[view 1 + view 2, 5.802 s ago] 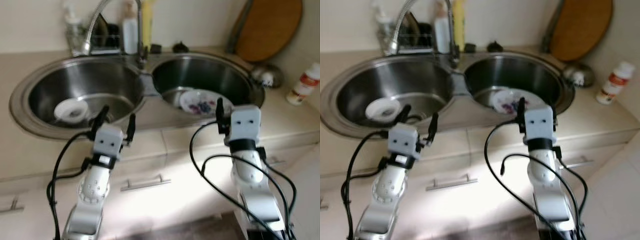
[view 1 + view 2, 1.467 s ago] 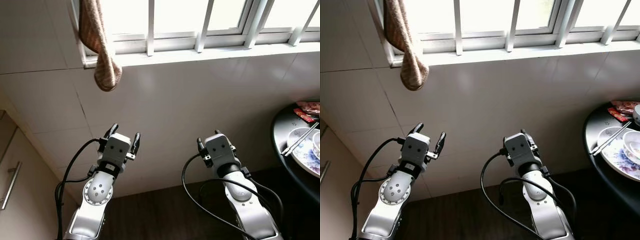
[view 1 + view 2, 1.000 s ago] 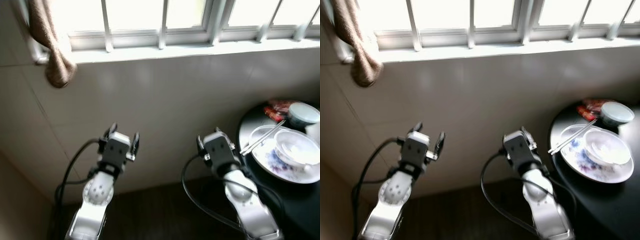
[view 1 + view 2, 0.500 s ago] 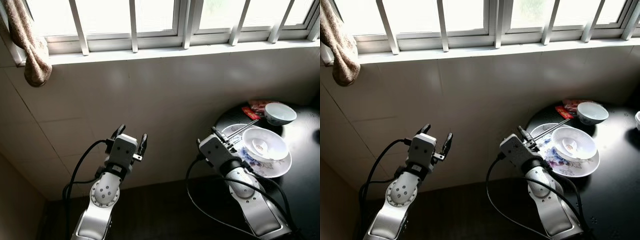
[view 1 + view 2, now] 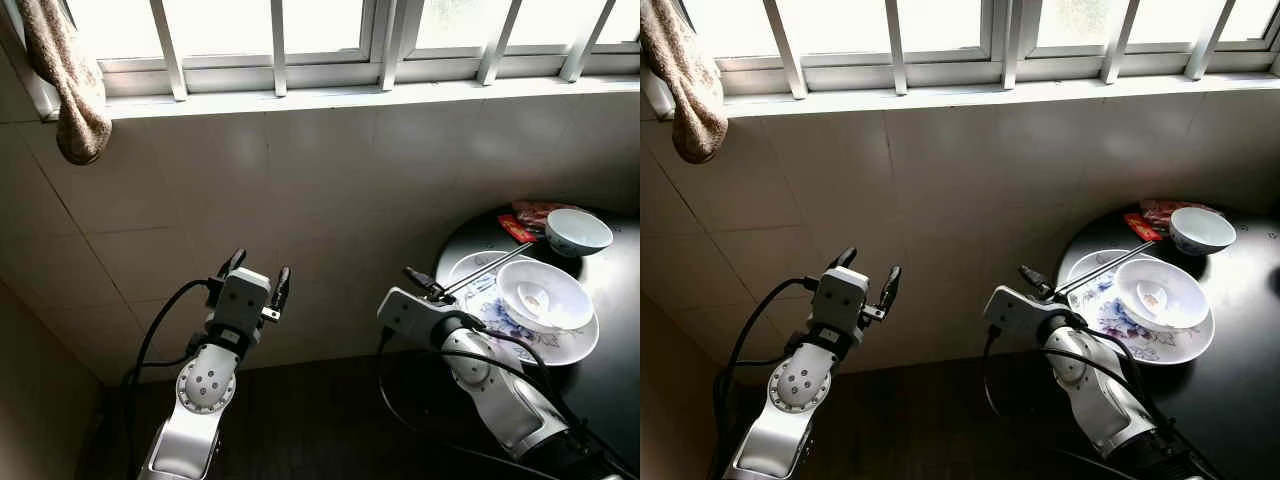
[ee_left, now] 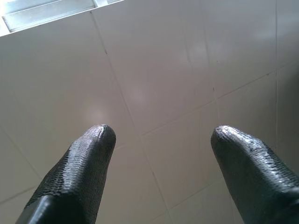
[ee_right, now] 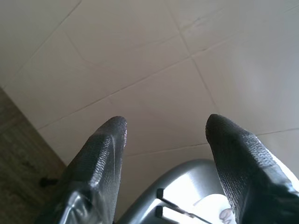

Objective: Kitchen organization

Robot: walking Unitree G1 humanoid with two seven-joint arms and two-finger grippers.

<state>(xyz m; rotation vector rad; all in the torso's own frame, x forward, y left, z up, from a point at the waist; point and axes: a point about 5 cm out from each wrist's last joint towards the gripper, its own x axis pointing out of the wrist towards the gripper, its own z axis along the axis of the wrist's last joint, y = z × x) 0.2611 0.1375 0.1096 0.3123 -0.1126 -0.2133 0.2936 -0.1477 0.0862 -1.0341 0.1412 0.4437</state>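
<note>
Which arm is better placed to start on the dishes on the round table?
Right. The right gripper, open, sits beside the patterned plate and chopsticks; the left gripper faces bare wall.

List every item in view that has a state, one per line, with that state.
Left gripper: open, empty, raised toward the tiled wall.
Right gripper: open, empty, near the table's edge.
Floral-patterned plate: on the round black table, carrying a bowl.
Shallow white bowl: upright, stacked on the plate.
Chopsticks: lying across the plate's rim.
Small white bowl: upright behind the plate.
Brown towel: hanging at the window.
</note>
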